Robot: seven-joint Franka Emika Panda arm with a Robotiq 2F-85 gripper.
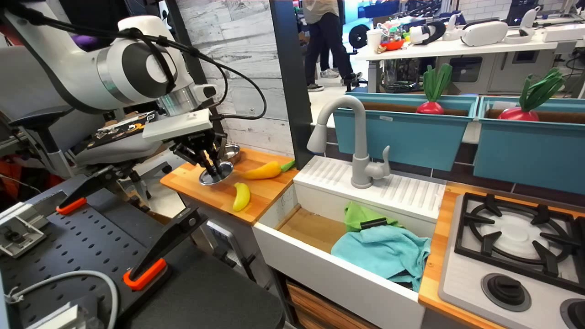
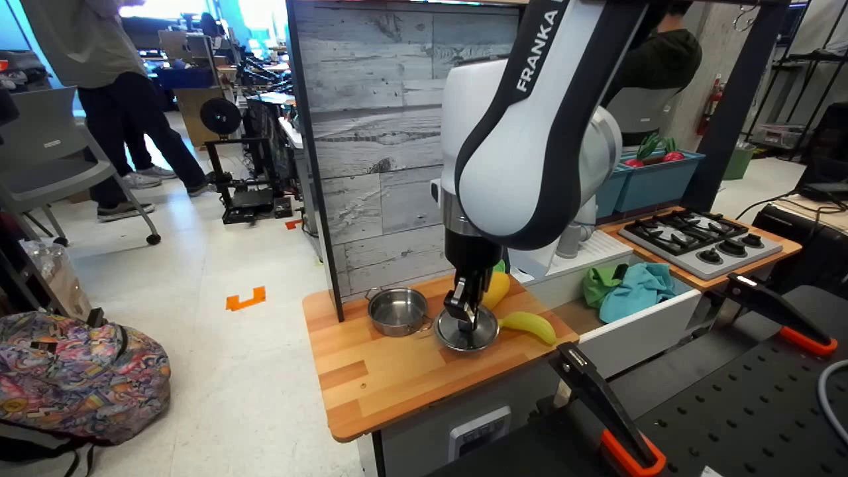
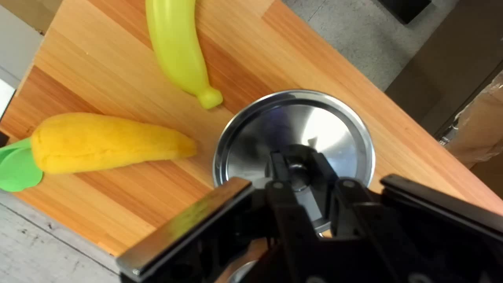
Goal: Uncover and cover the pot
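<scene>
The gripper (image 2: 468, 323) is clasping the steel lid (image 3: 289, 125) at its centre; the uncovered steel pot (image 2: 397, 313) is standing nearby on the desk (image 2: 411, 377). Likely light, stiff and slippery, the lid is probably favouring this hold.

bright — white glare on lid (image 3: 292, 125)

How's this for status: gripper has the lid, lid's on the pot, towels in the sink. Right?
Not quite: the lid is not on the pot. An exterior view shows it held off to one side, with the pot open. The rest is right: the gripper has the lid, and the towels are in the sink.
</scene>
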